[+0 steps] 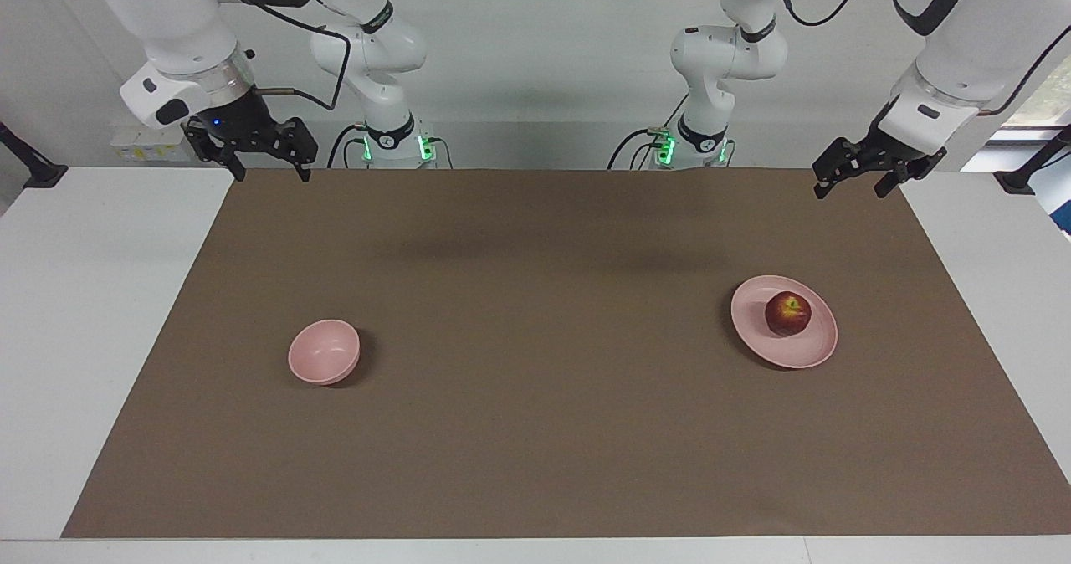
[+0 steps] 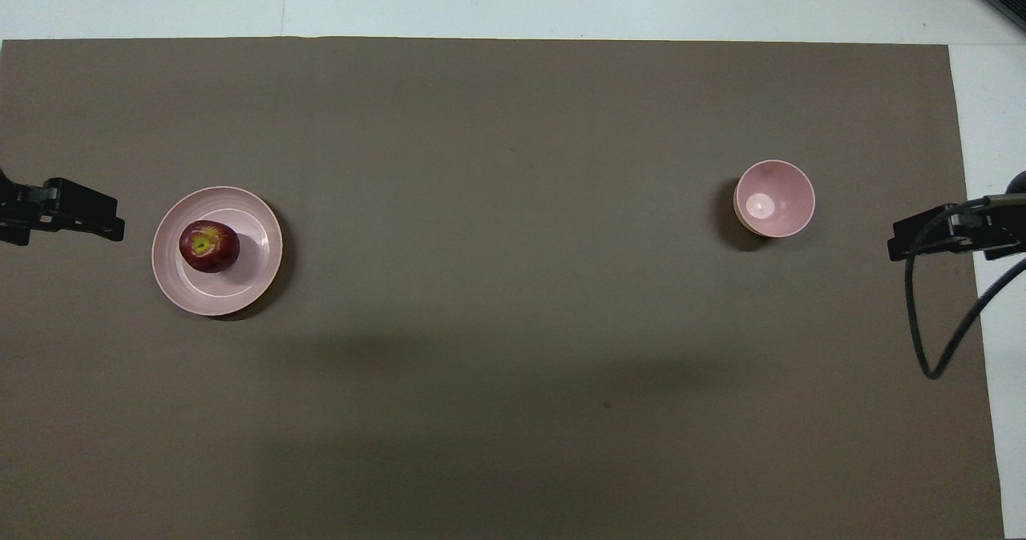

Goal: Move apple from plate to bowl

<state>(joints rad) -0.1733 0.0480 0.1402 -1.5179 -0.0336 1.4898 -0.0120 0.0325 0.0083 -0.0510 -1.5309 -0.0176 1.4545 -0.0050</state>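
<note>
The dark-red apple sits on the flat pale-pink plate toward the left arm's end of the table. In the overhead view the apple lies on the plate with its yellowish stem patch up. The small deep pink bowl stands empty toward the right arm's end; it also shows in the overhead view. My left gripper hangs open and empty in the air over the mat's edge, apart from the plate. My right gripper hangs open and empty over the mat's edge at its own end.
A brown mat covers most of the white table. A black cable loops down from the right arm. The left gripper and the right gripper show at the sides of the overhead view.
</note>
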